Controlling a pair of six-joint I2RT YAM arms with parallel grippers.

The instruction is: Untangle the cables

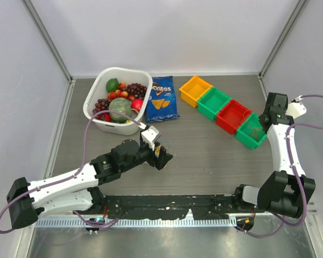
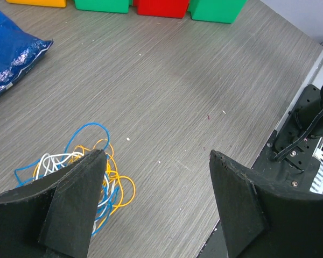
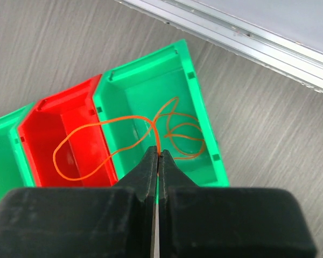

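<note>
A small tangle of blue, white and yellow cables (image 2: 78, 164) lies on the grey table. My left gripper (image 2: 156, 155) is open well above the table. Its left finger (image 2: 75, 204) covers part of the bundle, and the gap between the fingers shows some of its loops beside bare table. In the top view the left gripper (image 1: 162, 156) is at the table's middle and hides the bundle. My right gripper (image 3: 158, 153) is shut on an orange cable (image 3: 157, 141). That cable's loops hang over the end green bin (image 3: 196, 86) and the red bin (image 3: 59, 107). In the top view the right gripper (image 1: 264, 121) is over that green bin (image 1: 251, 130).
A white basket of fruit (image 1: 118, 102) and a blue Doritos bag (image 1: 162, 98) stand at the back left. A diagonal row of bins runs orange (image 1: 195, 90), green (image 1: 214, 103), red (image 1: 233, 115), green. The black base rail (image 1: 167, 204) lines the near edge.
</note>
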